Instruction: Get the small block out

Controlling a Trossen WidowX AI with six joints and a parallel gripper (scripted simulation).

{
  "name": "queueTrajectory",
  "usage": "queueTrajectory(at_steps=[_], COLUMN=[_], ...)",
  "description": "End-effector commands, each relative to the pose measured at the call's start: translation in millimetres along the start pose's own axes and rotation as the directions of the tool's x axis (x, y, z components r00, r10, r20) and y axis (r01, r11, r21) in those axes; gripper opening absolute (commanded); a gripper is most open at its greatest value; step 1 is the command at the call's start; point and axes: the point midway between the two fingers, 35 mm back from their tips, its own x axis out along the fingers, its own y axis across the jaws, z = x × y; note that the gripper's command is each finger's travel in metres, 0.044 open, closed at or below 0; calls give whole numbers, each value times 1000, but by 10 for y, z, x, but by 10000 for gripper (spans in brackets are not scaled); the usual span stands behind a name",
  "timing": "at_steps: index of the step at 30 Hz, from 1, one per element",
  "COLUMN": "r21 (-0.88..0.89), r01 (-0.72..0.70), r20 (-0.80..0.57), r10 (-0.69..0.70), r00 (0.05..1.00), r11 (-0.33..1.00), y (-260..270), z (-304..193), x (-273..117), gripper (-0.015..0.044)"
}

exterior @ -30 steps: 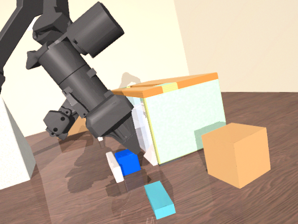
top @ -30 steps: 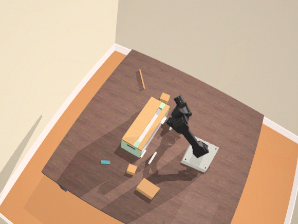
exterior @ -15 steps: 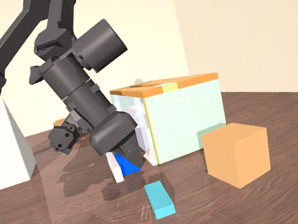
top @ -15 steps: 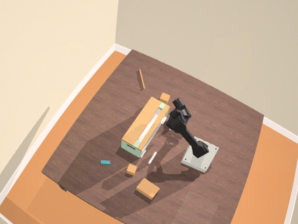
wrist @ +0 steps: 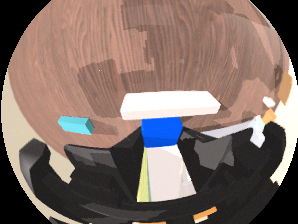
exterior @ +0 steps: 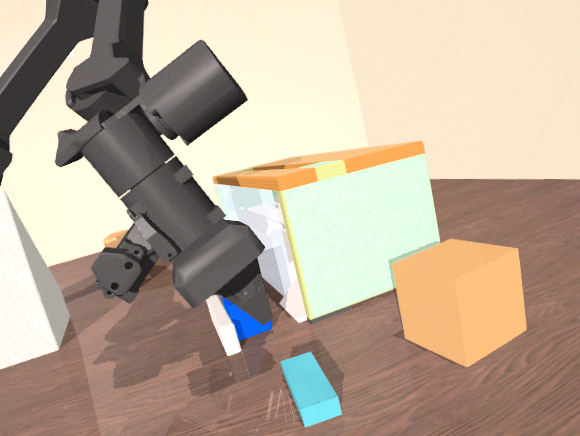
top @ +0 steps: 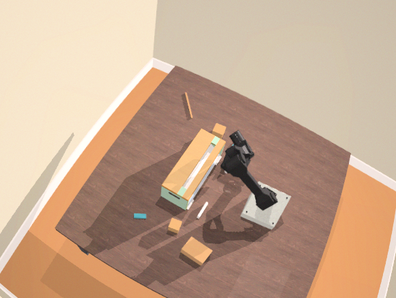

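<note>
The blue block [exterior: 246, 326] [wrist: 162, 132] is outside the box, low at the table beside its front. My gripper [exterior: 254, 316] is shut on it, with one finger on each side in the wrist view; a finger partly hides it in the exterior view. A white bar [exterior: 224, 327] [wrist: 170, 104] lies right beside the block, on the side away from the box. The clear-fronted box [top: 186, 160] [exterior: 360, 240] stands upright with an orange top and pale green ends. In the top view the arm hides the block and fingertips.
A cyan block [exterior: 310, 387] [wrist: 75, 125] lies near the gripper. An orange block [top: 218, 130] [exterior: 460, 305] stands at the box's near end. Another white bar [top: 202, 210], two orange blocks [top: 175, 225] [top: 196, 251], another cyan piece [top: 140, 216] and an orange stick [top: 188, 105] lie around.
</note>
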Motion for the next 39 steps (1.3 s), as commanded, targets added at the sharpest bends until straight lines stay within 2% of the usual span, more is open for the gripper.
queueTrajectory(at_steps=[1,10,15,39], r21=[-2,-6,5,407], r01=[-5,-8,-13,-189], r20=[-4,-4,-5,-35], r10=[5,8,13,222], r00=[1000,1000,1000,974], r11=[1000,1000,1000,894], y=[18,20,14,-170], z=[-70,-240,-258,-261], x=[-113,-520,-580,-1594], gripper=[0,0,0,0])
